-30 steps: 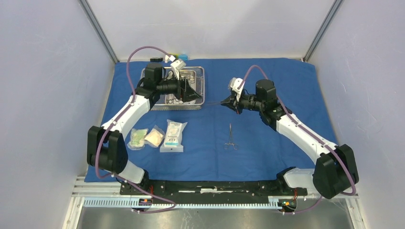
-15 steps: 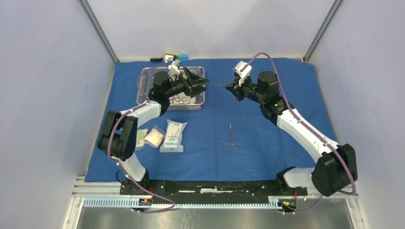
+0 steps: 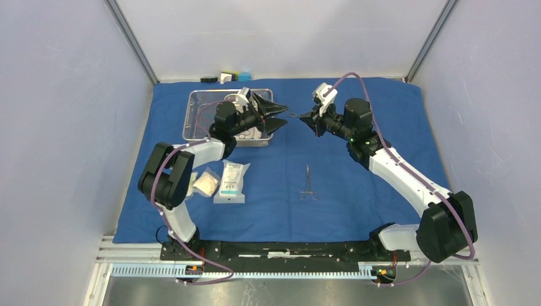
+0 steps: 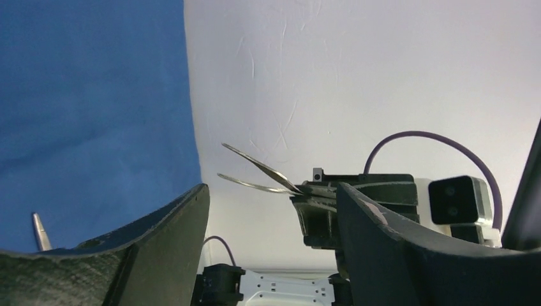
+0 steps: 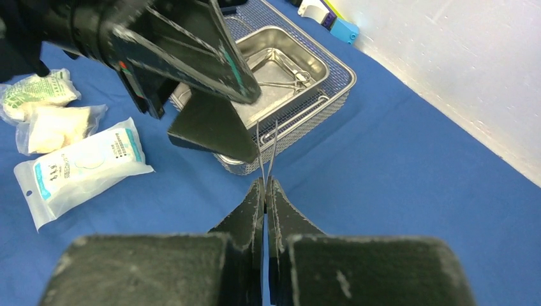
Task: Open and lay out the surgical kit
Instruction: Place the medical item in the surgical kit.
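Top external: right gripper point(image 3: 306, 117) pinches thin steel instrument point(image 3: 295, 115), up in air. Its long side points straight out from fingers toward left gripper point(image 3: 281, 116), just ahead, fingers spread wide. Left gripper nearest to take it.

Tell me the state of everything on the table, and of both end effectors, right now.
Left end effector: open, empty.
Right end effector: shut on held instrument.
Blue cloth: spread flat.
Wire-mesh basket: upright, pan inside.
Scissor-like instrument: lying on cloth.
Packets: lying on cloth.
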{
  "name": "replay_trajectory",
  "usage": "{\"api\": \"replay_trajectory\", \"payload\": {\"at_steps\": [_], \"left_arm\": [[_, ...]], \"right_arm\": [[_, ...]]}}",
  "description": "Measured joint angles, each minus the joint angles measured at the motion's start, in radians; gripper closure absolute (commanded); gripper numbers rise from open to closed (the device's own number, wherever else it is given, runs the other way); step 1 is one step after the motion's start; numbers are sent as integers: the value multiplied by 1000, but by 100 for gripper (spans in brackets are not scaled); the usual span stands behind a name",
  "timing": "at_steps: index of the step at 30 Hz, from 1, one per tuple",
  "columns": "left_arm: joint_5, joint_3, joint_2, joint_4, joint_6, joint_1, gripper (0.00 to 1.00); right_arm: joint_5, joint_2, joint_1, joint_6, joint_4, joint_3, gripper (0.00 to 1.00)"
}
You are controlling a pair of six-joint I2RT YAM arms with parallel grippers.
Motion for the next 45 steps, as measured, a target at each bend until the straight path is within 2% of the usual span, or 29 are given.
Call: {"api": "replay_trajectory", "payload": {"at_steps": [4,10,16,28,45], "left_arm": [[-4,17,58,27,-63,-25,30],[-5,29,118,74,-148,-43,34],[-6,47,129,108,-195,-47,45],[-6,47,129,117,-212,-55,69],[-4,30,129,108,-200,-59,85]], "right_arm": [[-15,0,0,11,22,-14,99],[-21,-3,0,17,50,-55,99],[-17,-5,0,16,78,-93,99],[-6,-38,0,1,112,-126,99],[-33,-69,-15,-32,159,-212,98]]}}
